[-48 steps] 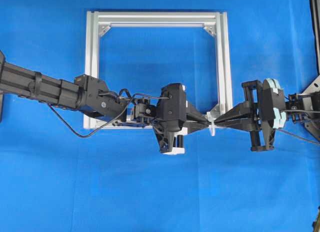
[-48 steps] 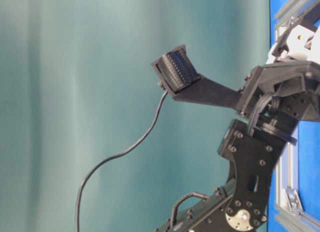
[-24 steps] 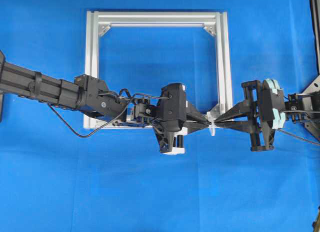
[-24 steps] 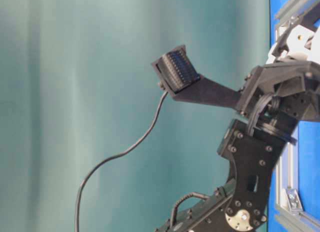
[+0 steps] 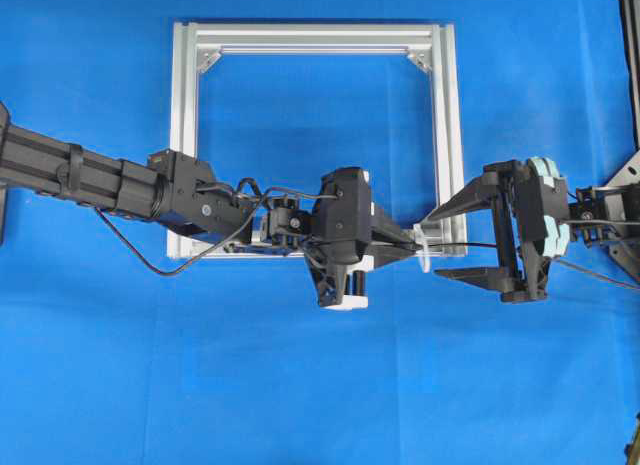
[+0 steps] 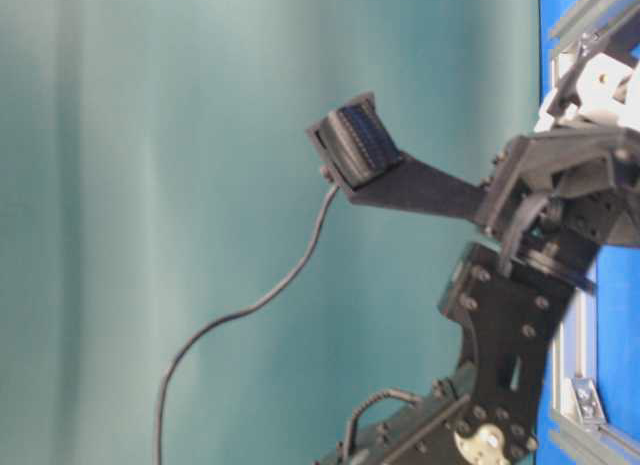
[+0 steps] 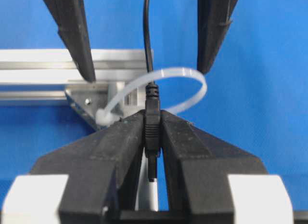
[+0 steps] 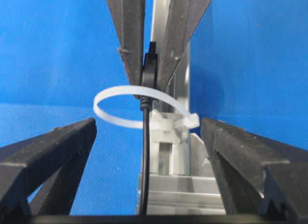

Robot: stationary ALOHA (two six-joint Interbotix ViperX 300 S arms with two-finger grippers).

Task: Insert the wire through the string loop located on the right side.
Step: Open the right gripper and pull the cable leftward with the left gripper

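The wire's dark plug is pinched between the fingers of my left gripper, which is shut on it. From the plug, the thin black wire passes through the white string loop and runs on to the right. Overhead, the left gripper has its tips at the string loop by the frame's lower right corner. My right gripper faces it, open, with one finger on each side of the wire and not touching it. The right wrist view shows the right gripper open, the wire and the loop.
The square silver aluminium frame lies flat on the blue cloth, and its corner bracket sits right behind the loop. The left arm reaches across the frame's lower bar. A black stand stands at the right edge.
My right gripper has gone from shut on the wire to wide open, letting the wire go. The left gripper still holds the plug in the same place.
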